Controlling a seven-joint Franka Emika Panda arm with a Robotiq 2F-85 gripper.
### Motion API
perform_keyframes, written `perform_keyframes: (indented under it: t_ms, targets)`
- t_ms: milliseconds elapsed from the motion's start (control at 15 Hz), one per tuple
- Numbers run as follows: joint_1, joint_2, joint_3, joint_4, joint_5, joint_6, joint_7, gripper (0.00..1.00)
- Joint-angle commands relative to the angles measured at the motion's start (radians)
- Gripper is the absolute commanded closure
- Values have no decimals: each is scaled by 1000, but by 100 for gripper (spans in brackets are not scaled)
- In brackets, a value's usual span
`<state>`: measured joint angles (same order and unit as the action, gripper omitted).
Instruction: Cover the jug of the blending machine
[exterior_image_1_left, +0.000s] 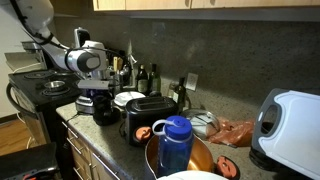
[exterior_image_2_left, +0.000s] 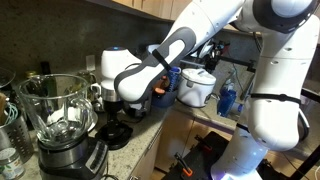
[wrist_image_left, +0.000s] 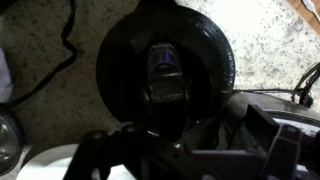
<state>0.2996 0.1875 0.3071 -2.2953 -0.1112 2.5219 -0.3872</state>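
The blending machine has a black base (exterior_image_2_left: 72, 160) and stands at the near left in an exterior view. Its clear jug (exterior_image_2_left: 52, 110) is uncovered at the top. A round black lid (wrist_image_left: 165, 60) with a central knob lies flat on the speckled counter. It also shows in both exterior views (exterior_image_2_left: 114, 132) (exterior_image_1_left: 103, 114). My gripper (wrist_image_left: 180, 140) hangs just above the lid, with its dark fingers spread either side of the knob. It looks open and empty, and shows in both exterior views (exterior_image_2_left: 126, 103) (exterior_image_1_left: 97, 99).
A black toaster (exterior_image_1_left: 150, 116) stands beside the lid, with a white plate (exterior_image_1_left: 128, 98) behind it. A blue-capped bottle (exterior_image_1_left: 176, 145) stands in a copper-coloured pot (exterior_image_1_left: 205, 158) at the front. Bottles line the back wall (exterior_image_1_left: 145, 78). A white cutting board (exterior_image_1_left: 290, 125) stands at the far right.
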Motion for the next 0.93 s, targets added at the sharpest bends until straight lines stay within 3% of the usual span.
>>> perform_keyframes:
  t_ms: [0, 600, 667, 733, 867]
  targets:
    - [-10, 44, -9, 26, -40, 60, 22, 0]
    - [-15, 119, -13, 60, -55, 117, 21, 0]
    - [-13, 123, -15, 61, -60, 119, 24, 24]
    - [-12, 126, -16, 63, -65, 120, 26, 26]
    - [-8, 129, -19, 61, -77, 119, 35, 42]
